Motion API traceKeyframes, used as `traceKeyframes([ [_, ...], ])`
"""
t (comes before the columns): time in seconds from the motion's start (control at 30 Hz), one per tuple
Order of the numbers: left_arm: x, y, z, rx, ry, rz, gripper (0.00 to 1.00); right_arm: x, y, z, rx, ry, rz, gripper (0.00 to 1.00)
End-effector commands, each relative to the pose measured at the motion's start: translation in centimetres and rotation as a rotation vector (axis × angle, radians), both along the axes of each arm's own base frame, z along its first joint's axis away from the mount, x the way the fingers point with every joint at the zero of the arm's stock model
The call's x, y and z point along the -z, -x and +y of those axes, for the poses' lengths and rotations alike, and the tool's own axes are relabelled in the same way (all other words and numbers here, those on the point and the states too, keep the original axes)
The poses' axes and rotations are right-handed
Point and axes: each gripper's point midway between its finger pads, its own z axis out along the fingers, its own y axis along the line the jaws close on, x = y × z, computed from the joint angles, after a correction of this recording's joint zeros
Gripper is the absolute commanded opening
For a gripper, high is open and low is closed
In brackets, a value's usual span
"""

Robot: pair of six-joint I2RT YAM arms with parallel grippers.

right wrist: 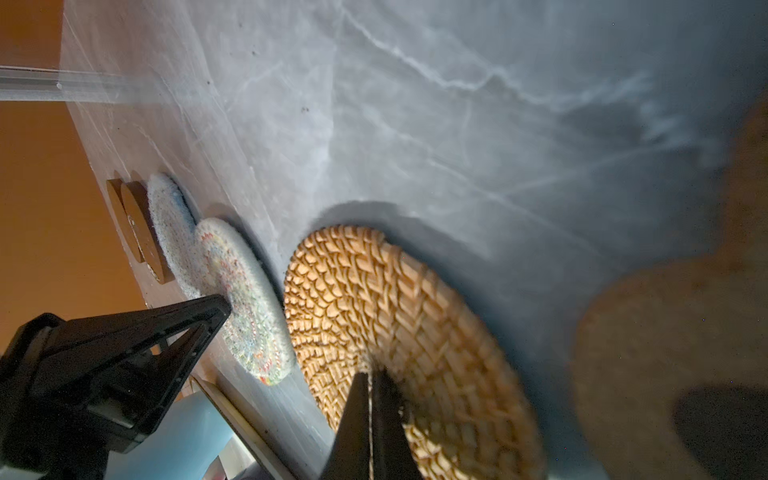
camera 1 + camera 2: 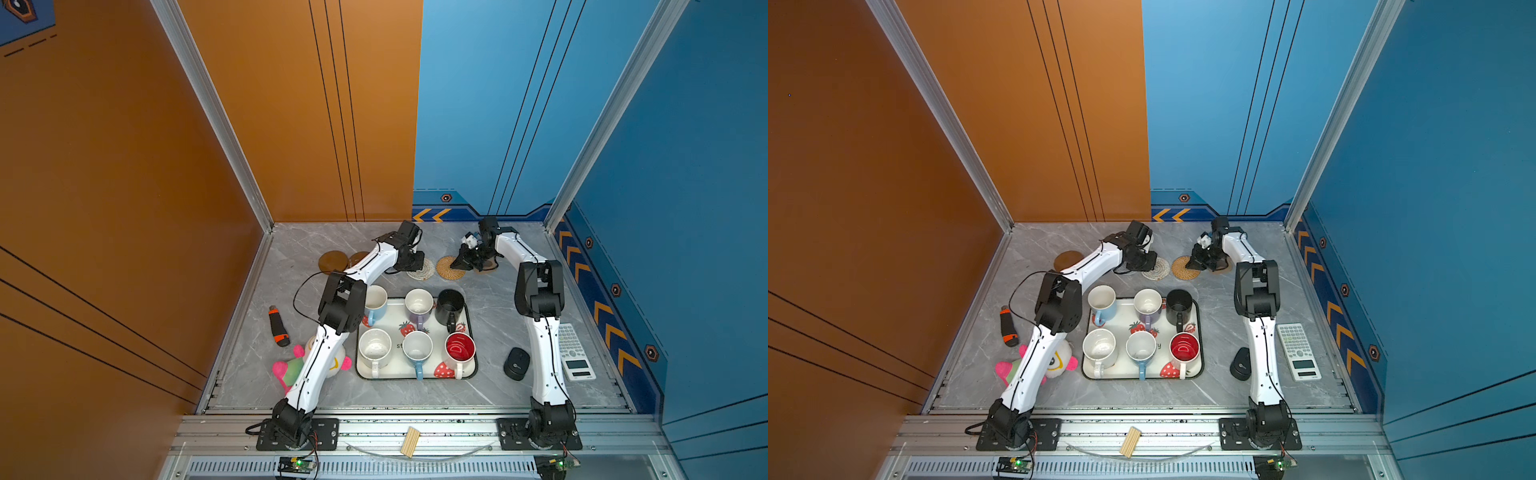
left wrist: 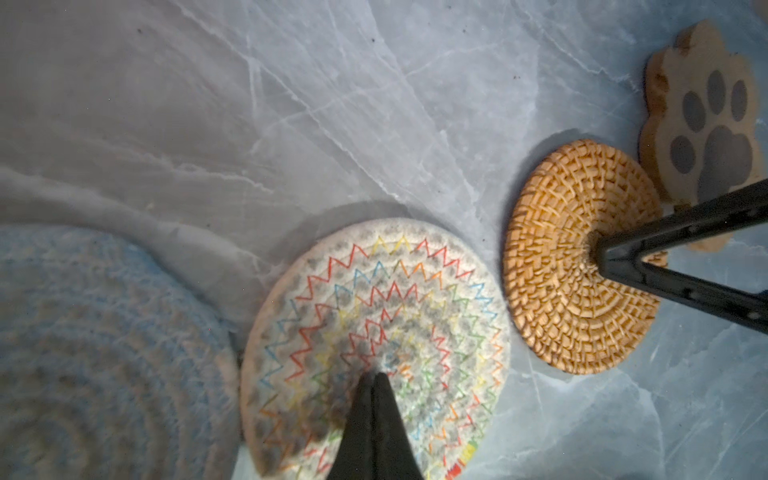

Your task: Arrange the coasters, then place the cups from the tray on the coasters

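Observation:
Several coasters lie in a row at the back: two brown discs (image 2: 332, 262), a grey woven one (image 3: 104, 353), a cream woven one (image 3: 374, 316), a tan rattan one (image 3: 573, 266) and a paw-shaped one (image 3: 706, 124). My left gripper (image 3: 376, 376) is shut, its tips resting on the middle of the cream coaster (image 2: 424, 272). My right gripper (image 1: 370, 374) is shut, tips on the centre of the rattan coaster (image 2: 446, 270). Several cups, among them a black one (image 2: 451, 307) and a red-lined white one (image 2: 459, 349), stand on the strawberry tray (image 2: 415, 377).
A black-and-orange tool (image 2: 278, 326) and a pink plush toy (image 2: 286, 370) lie left of the tray under the left arm. A black mouse (image 2: 516, 363) and a calculator (image 2: 575, 353) lie to its right. A wooden block (image 2: 410, 441) sits on the front rail.

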Motion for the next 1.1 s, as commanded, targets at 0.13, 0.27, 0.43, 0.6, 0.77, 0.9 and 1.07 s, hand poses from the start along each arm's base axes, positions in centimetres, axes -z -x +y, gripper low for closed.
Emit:
traceKeyframes([
  [0.13,1.1,-0.9,1.3,-0.078,-0.028,0.013,0.0,2.7,-0.1,-0.9,0.036,0.057,0.054,0.05],
  [0.27,0.7,-1.7,1.4,-0.096,-0.015,-0.005,0.0,2.6,-0.1,-1.0,0.038,0.059,0.052,0.05],
  [0.43,0.3,-2.8,1.2,-0.117,0.012,-0.02,0.0,2.6,0.2,-0.9,0.034,0.055,0.057,0.05],
  [0.6,0.4,-3.6,1.0,-0.13,0.029,-0.035,0.0,2.3,0.6,-0.9,0.025,0.053,0.058,0.05],
  [0.77,0.7,-4.0,0.5,-0.144,0.055,-0.037,0.0,1.8,1.1,-0.8,0.014,0.049,0.052,0.05],
  [0.9,0.4,-4.2,0.4,-0.15,0.066,-0.046,0.0,1.3,1.2,-0.7,0.01,0.045,0.046,0.05],
  [1.07,-0.9,-4.5,0.2,-0.152,0.077,-0.071,0.0,0.2,1.0,-0.3,0.003,0.027,0.027,0.05],
])
